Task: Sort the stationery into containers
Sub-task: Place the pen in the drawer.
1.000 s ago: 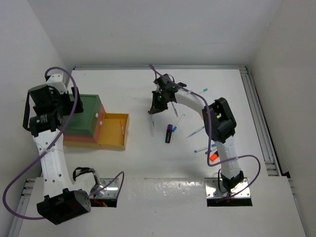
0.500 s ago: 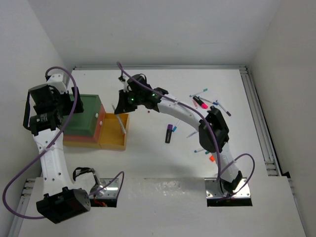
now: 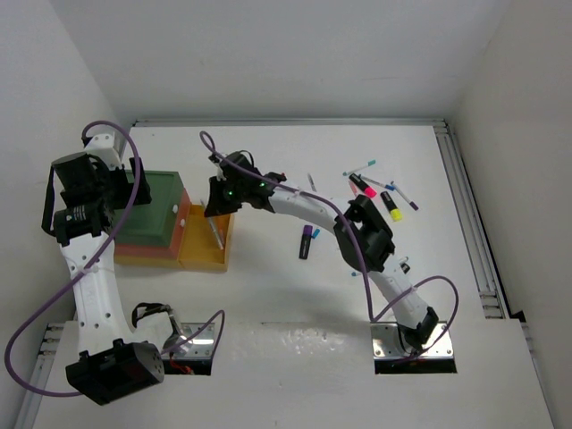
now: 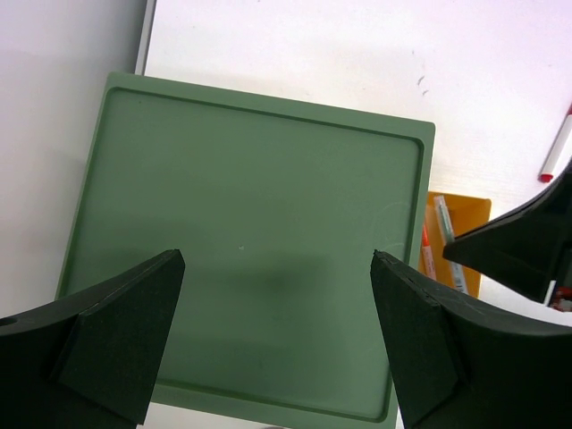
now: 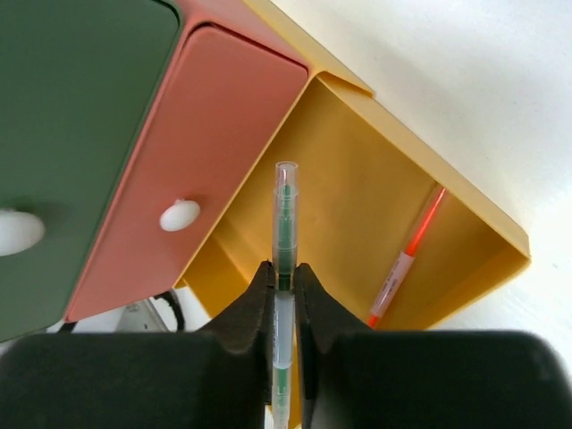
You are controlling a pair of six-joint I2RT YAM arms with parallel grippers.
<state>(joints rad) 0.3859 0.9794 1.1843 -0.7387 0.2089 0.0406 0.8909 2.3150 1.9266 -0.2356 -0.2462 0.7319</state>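
Hanging over the yellow tray (image 5: 357,201), toward nine o'clock on the table (image 3: 268,281) in the overhead view, the right gripper (image 5: 284,270) has its jaws pinched almost together on a thin green pen (image 5: 285,207). It is gripped near its middle, clear cap pointing to twelve o'clock in the wrist view. An orange pen (image 5: 407,259) lies in the tray at three o'clock of the held one. The left gripper (image 4: 277,259) hovers above the green tray (image 4: 250,214), jaws spread wide and empty. The release would likely go best over the tray's bare floor, clear of the red tray (image 5: 210,134) at ten o'clock, with the pen lowered close before the jaws part so it cannot bounce over the wall.
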